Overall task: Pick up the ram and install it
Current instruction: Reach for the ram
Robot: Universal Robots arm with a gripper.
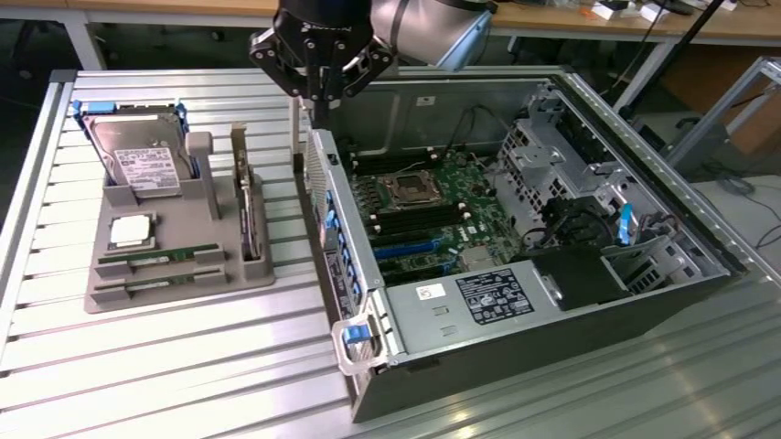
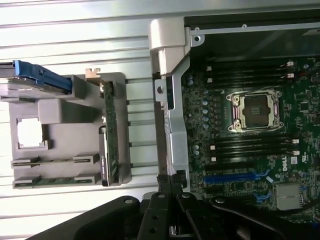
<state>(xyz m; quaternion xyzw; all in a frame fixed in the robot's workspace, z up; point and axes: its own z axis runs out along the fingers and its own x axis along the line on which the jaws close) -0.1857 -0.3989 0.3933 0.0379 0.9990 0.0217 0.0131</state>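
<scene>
You are looking at a clenched gripper [image 1: 320,101] with nothing between its jaws. It is hanging over the far end of the case [image 1: 513,302] wall, well apart from the ram.

The ram [image 1: 160,256] is standing on its long edge in a groove of the tray [image 1: 183,297], on the exterior view's left, with its twin [image 1: 156,283] just nearer to the camera. An upright card [image 1: 249,215] is standing just to their right.

I am judging the ram to be light, stiff and thin, but fragile. You are probably safest taking it by its two flat faces near the middle of its length, so it is not tilting in the jaws. Its contact edge is sitting down in the groove, so that edge is staying out of reach.

The wrist view is looking straight down. It is giving you the line of both sticks in the tray [image 2: 65,135] and the dark empty slots [image 2: 250,145] beside the socket [image 2: 255,111]. The exterior view is giving you what that angle flattens: the height of the gripper above the case wall, and how much of the ram is standing free above the groove.
</scene>
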